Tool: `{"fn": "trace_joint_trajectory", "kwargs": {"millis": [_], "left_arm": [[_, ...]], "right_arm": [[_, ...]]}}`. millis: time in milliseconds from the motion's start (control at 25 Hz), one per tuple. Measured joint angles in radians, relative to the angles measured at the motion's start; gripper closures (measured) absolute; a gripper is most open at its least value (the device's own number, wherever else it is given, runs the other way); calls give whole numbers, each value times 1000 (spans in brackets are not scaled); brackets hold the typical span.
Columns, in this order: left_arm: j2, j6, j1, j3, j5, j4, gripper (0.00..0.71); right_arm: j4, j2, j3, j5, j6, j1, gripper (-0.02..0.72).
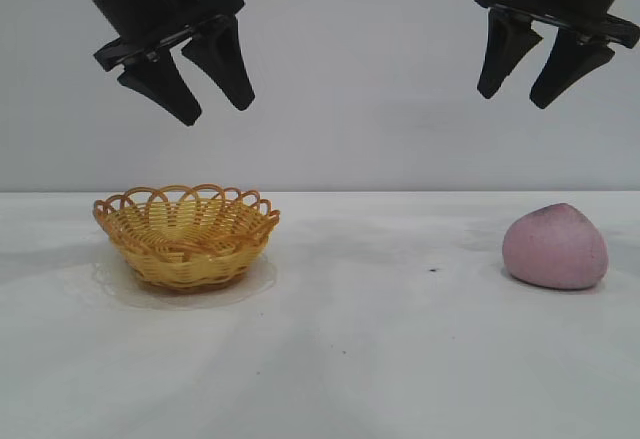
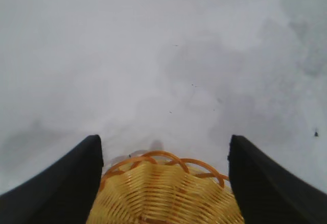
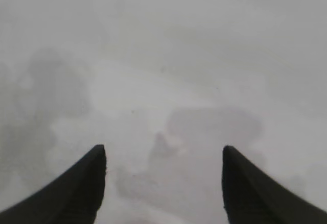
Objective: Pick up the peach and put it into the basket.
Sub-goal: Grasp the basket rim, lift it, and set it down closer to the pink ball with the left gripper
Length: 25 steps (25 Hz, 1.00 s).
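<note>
The pink peach (image 1: 555, 246) with a greyish smudge on top lies on the white table at the right. The yellow-orange woven basket (image 1: 186, 235) stands at the left and is empty; its looped rim also shows in the left wrist view (image 2: 163, 191). My left gripper (image 1: 216, 107) hangs open high above the basket, seen in its wrist view (image 2: 163, 155) with the basket between the fingers. My right gripper (image 1: 514, 95) hangs open high above the table, a little left of the peach; its wrist view (image 3: 163, 160) shows only bare table, no peach.
The white table (image 1: 380, 339) carries only the basket and the peach, with a small dark speck (image 1: 432, 270) between them. A pale wall stands behind.
</note>
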Motion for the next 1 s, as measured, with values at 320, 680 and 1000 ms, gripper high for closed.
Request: {"fn": "trace_joint_trajectory", "kwargs": {"millis": [320, 680, 1000], "left_arm": [[0, 0, 0, 0, 0, 0, 247], [0, 0, 0, 0, 0, 7, 247], [0, -43, 0, -128, 220, 316, 247]], "right_arm": [[1, 0, 0, 0, 2, 0, 241], [2, 0, 0, 0, 2, 0, 241], [2, 0, 0, 0, 2, 0, 241]]}}
